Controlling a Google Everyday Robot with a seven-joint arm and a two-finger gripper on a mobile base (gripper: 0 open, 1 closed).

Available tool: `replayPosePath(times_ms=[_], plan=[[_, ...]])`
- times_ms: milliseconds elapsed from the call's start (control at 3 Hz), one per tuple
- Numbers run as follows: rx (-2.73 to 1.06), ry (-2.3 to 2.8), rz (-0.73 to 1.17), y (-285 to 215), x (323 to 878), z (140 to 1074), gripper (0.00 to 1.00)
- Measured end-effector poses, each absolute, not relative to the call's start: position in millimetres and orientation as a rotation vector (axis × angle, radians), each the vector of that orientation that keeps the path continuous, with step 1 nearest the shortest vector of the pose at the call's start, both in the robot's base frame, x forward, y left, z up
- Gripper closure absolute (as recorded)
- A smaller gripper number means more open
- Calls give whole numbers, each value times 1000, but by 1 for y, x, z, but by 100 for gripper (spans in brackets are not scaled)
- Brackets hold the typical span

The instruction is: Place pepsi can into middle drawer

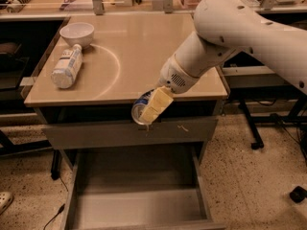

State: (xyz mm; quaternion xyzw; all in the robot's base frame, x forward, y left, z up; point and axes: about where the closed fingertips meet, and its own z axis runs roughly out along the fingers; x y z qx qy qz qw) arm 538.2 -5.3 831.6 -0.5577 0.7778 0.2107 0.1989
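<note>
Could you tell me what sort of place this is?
Probably an office or lab: speckled floor, a metal desk with its middle drawer open. The gripper holds the pepsi can at the desk's front edge.

The gripper (pixel 146 115), at the front edge of the tabletop (pixel 144 47), has pale cream fingers (pixel 157 103) that look like matt plastic. They are clamped on the pepsi can (pixel 142 99), which has a glossy blue skin and a bare silver metal end. Above the tabletop, the arm (pixel 240 28) wears a smooth white plastic shell with a soft sheen. The tabletop is smooth beige laminate that catches the light. Below it, the middle drawer (pixel 139 176) is dull grey metal. The drawer front (pixel 96 134) just under the tabletop is matt grey with pale scratches. On the tabletop's left, the bottle (pixel 66 66) is white plastic.
</note>
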Motion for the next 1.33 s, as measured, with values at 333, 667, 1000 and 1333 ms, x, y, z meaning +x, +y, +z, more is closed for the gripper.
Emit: replayPosePath(times_ms=[333,667,1000,1333], plan=[[-1497,2215,638,-11,517,816,100],[-1393,2308,721,-20,477,781,100],[-1324,2401,797,-28,437,742,100],[-1323,2401,797,-28,437,741,100]])
